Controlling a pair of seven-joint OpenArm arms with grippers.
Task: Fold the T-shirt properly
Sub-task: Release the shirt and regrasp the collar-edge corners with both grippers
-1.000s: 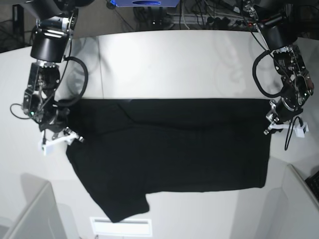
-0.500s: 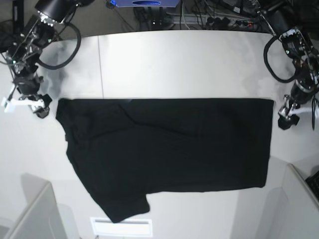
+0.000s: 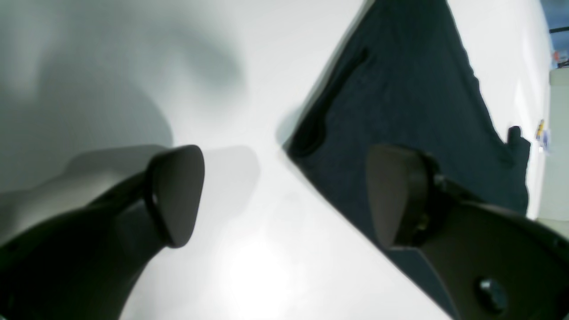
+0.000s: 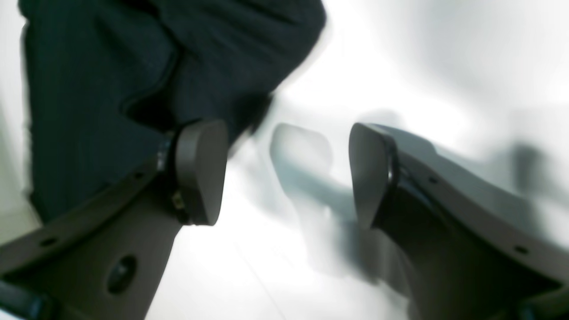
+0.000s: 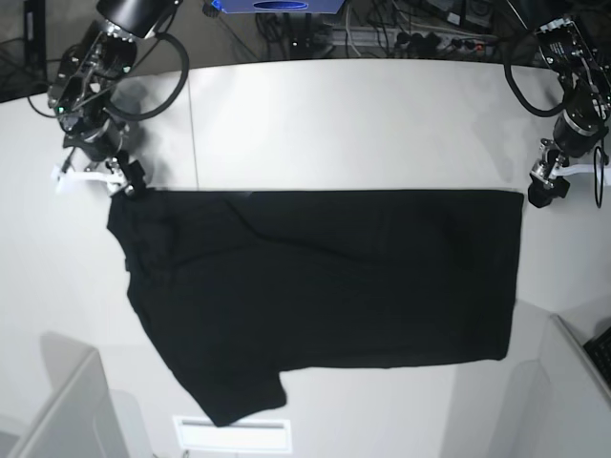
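Note:
The black T-shirt point(image 5: 325, 286) lies flat on the white table point(image 5: 334, 124), plain side up, with one sleeve point(image 5: 234, 396) sticking out toward the front edge. My right gripper point(image 5: 94, 177) is open and empty just beyond the shirt's far left corner. In the right wrist view the gripper point(image 4: 284, 173) hangs over bare table with the T-shirt point(image 4: 111, 66) behind one finger. My left gripper point(image 5: 554, 181) is open and empty just outside the far right corner. In the left wrist view the gripper point(image 3: 284, 195) stands beside the corner of the T-shirt point(image 3: 400, 89).
Grey-white panels stand at the front left point(image 5: 57, 410) and front right point(image 5: 573, 401) corners. A white slot point(image 5: 232, 434) sits at the table's front edge. Cables and a blue device point(image 5: 277, 5) lie behind the table.
Both grippers have let go of the shirt's far corners and lifted away. The shirt's left corner now lies spread out. Since half a second ago the right gripper moved back beside that corner.

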